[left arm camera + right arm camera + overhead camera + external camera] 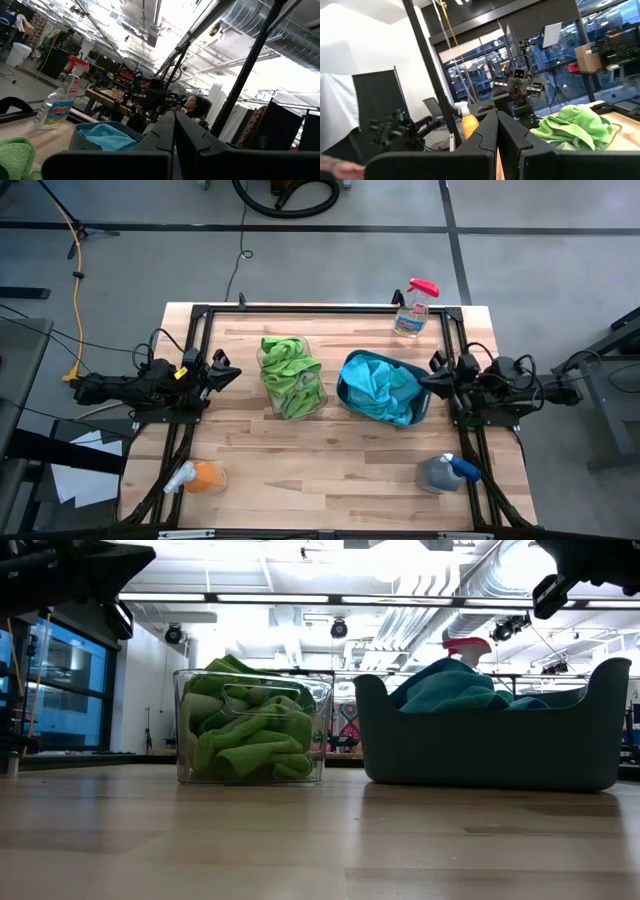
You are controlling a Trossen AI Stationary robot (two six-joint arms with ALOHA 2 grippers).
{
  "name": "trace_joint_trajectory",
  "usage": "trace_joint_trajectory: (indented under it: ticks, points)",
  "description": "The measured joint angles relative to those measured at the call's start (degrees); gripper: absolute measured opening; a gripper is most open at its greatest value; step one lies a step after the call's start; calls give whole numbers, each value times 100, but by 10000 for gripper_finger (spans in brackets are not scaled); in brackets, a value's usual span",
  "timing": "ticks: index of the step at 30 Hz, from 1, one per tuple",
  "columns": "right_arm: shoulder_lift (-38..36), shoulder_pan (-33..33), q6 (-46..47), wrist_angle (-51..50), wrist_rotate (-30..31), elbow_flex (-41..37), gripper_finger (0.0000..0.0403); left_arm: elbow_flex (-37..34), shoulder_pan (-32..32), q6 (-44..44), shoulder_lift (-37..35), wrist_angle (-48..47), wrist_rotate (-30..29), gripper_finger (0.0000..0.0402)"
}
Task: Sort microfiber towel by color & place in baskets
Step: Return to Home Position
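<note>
Homing looks like the step in hand; the sort reads as done. Left gripper (228, 372) sits at the left edge of the wooden tabletop (330, 460), fingers together, empty. It's near the clear see-through plastic tub (320, 402), heaped with crumpled green microfiber towels (288, 365). Right of that, close but not touching, the opaque dark teal plastic tub (342, 390) holds bunched light-blue microfiber towels (385, 388). Right gripper (432, 378), fingers together and empty, is just beside that tub's rim. Advice: pull each arm straight outward first, no dip or swing, so nothing snags the folds above the rims.
</note>
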Motion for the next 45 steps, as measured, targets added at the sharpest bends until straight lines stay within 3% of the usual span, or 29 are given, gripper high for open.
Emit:
trace_joint_trajectory:
  ticks: [10,15,22,26,31,45]
  points:
    - [-35,1,-144,-82,-134,-228,0,0,-2,-1,0,0,-1,0]
    - [-191,1,-44,649,-84,-844,0,0,0,0,0,0,-1,0]
    - [-253,1,-464,183,-152,-895,0,2,0,0,4,-7,-1,0]
    - [-245,2,-227,-821,-354,-892,0,2,0,0,4,-11,-1,0]
    - [-122,-1,-180,-914,3,-861,0,2,-2,0,4,-24,-4,0]
    - [-122,-1,-189,-1020,16,-850,0,2,-2,0,4,-46,-1,0]
